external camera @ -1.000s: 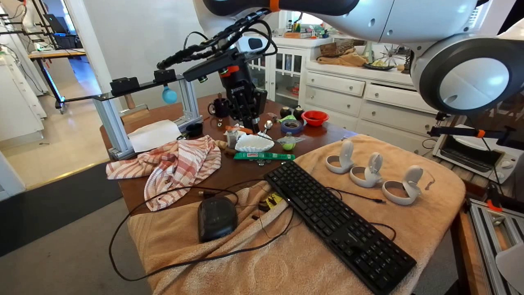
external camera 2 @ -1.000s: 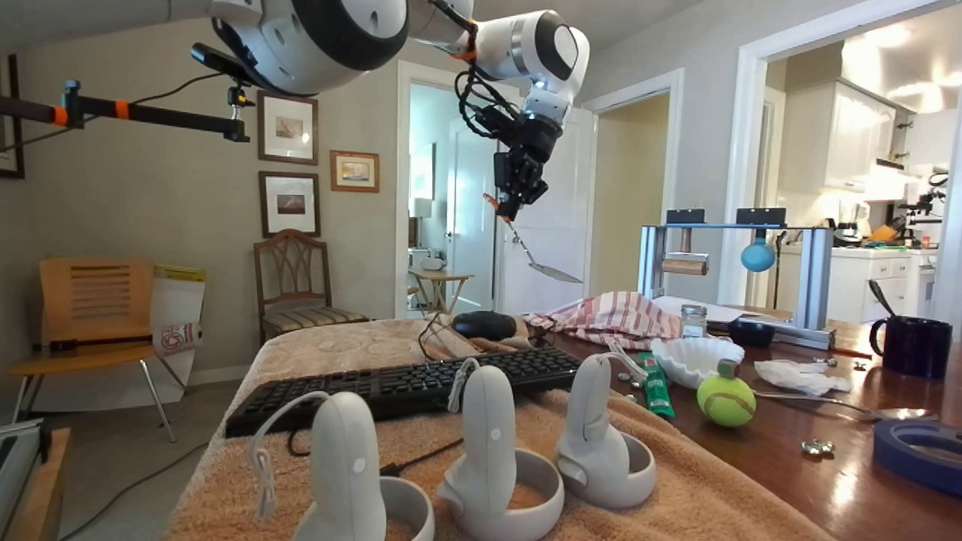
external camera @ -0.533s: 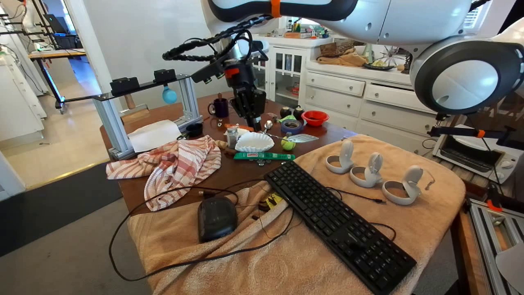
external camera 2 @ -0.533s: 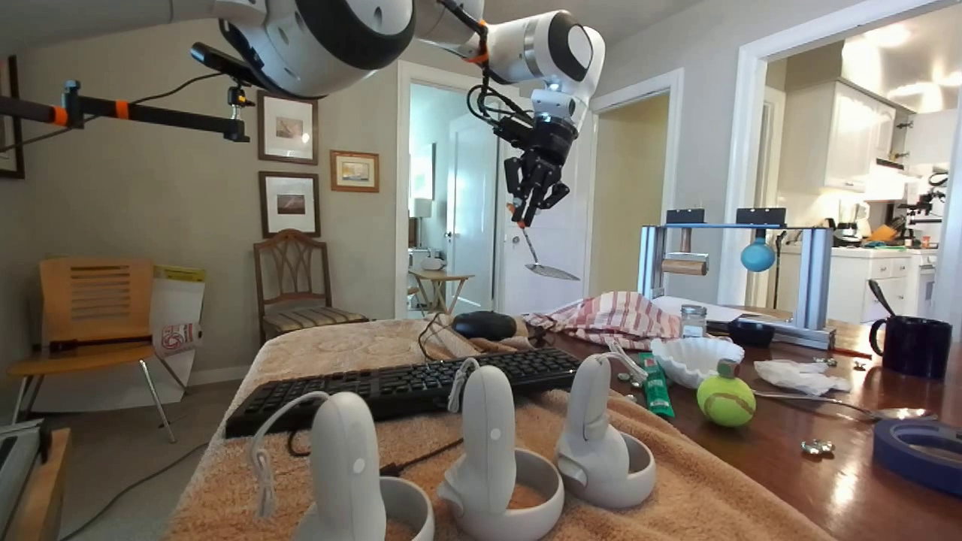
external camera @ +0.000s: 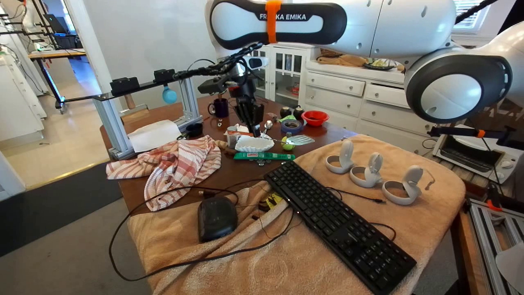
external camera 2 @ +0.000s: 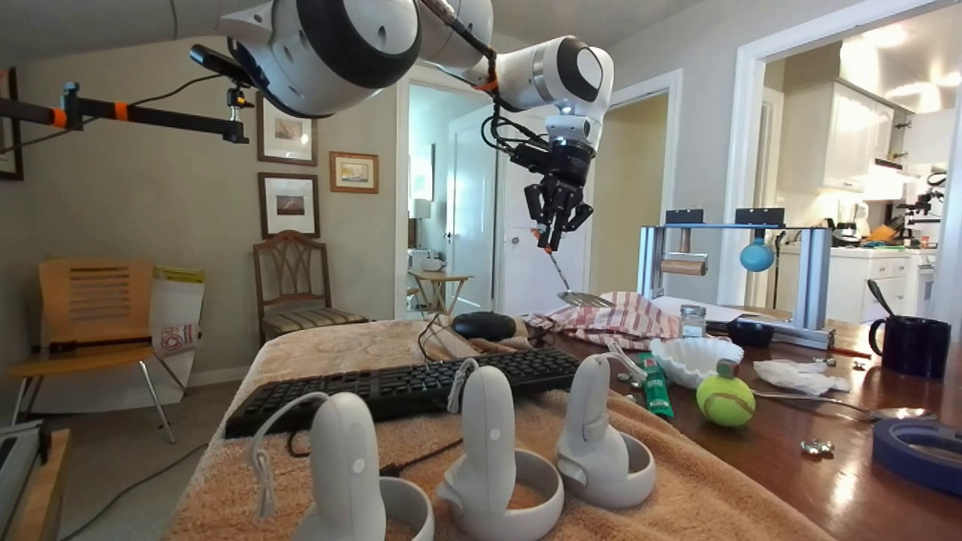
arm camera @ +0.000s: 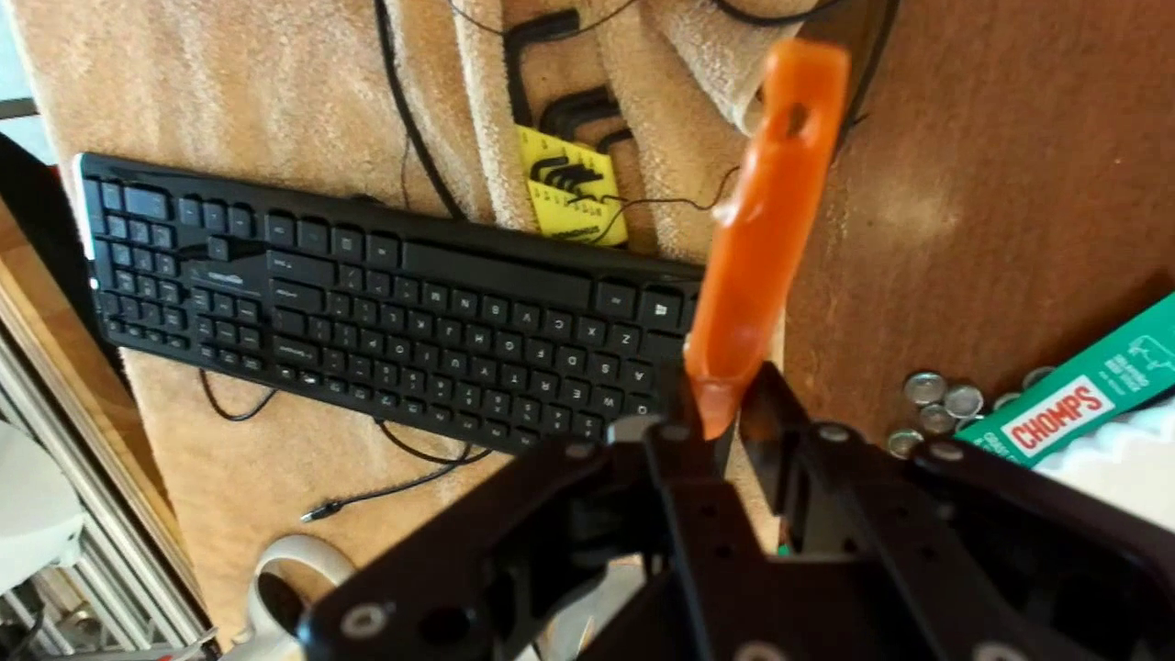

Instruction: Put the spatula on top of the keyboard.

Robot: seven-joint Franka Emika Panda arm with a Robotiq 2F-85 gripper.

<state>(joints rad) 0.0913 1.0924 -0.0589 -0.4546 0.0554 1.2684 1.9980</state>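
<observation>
White cabinets (external camera: 335,84) and a plain wall (external camera: 143,41) at the back; brown worktop (external camera 2: 759,466), part-covered by a tan towel (external camera: 213,270). On that towel, long black keyboard (external camera: 339,225) lying flat, keys up. Held in the air, spatula (arm camera: 766,220): pincer (external camera 2: 548,244) pinched close on the orange handle (arm camera: 776,193), toward its lower end, with the slotted blade (external camera 2: 585,300) hanging tilted and, judging by both exterior views, touching nothing. In the wrist view, handle across the keyboard end away from the number pad; exact height unclear. Carrying in hand, by the look of it: grasp made, placing not yet done. Next, carry it over the middle of the keys, tip blade and handle level, lower until resting along them, then release gently and rise straight up.
</observation>
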